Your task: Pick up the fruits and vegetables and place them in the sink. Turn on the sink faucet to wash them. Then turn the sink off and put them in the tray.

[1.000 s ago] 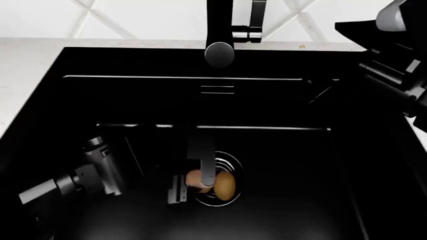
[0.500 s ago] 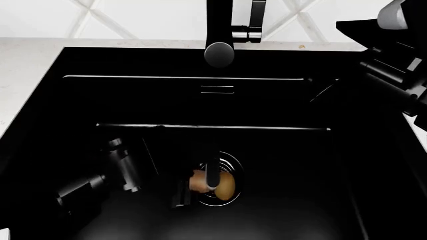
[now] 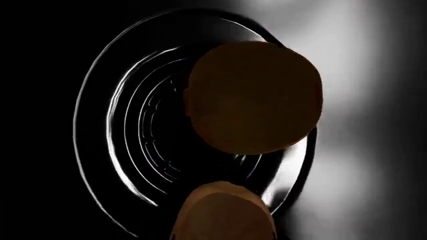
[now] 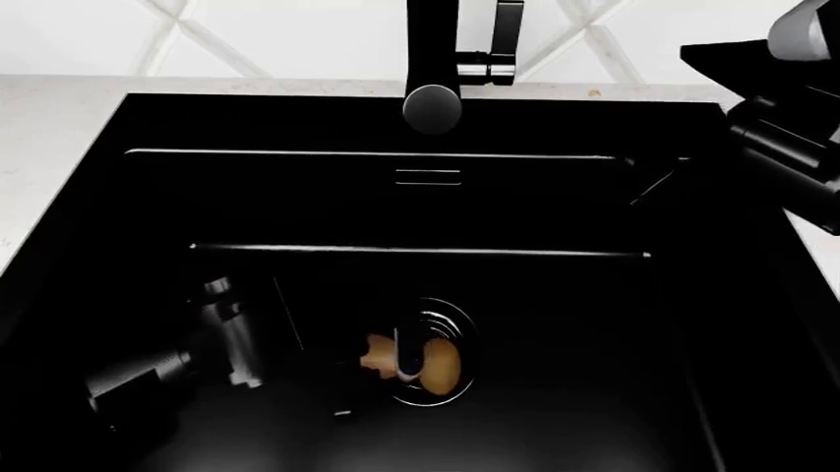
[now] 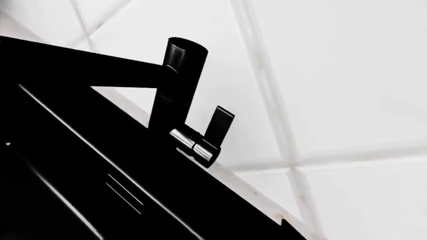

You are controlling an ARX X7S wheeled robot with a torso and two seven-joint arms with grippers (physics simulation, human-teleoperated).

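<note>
Both pieces lay at the bottom of the black sink point(image 4: 157, 197), on the ringed metal drain point(image 4: 453, 329). In head view the kiwi point(image 4: 442, 367) sat on the drain's right part, w/ the orange-tan potato-like piece point(image 4: 380, 354) just beside it on the left; a thin dark finger point(image 4: 408, 346) of the left gripper point(image 4: 381, 379) crossed btwn them. The left arm reached down into the basin from the lower left. Left gripper: fingers seemed to straddle the potato-like piece, but too dark to tell whether spread or pinching. Left wrist view showed the kiwi point(image 3: 253, 97) close-up over the drain rings point(image 3: 140, 140), potato-like piece point(image 3: 223, 212) near it at the frame edge.

Right arm point(image 4: 788, 118) was up at the sink's back right corner; its dark fingers pointed left. Right wrist view looked at the faucet point(image 5: 177, 85), its side lever point(image 5: 219, 122) upright, white tiled wall point(image 5: 347, 75) behind. Faucet's grey-tipped spout point(image 4: 432, 108) hung over the basin's back edge.
</note>
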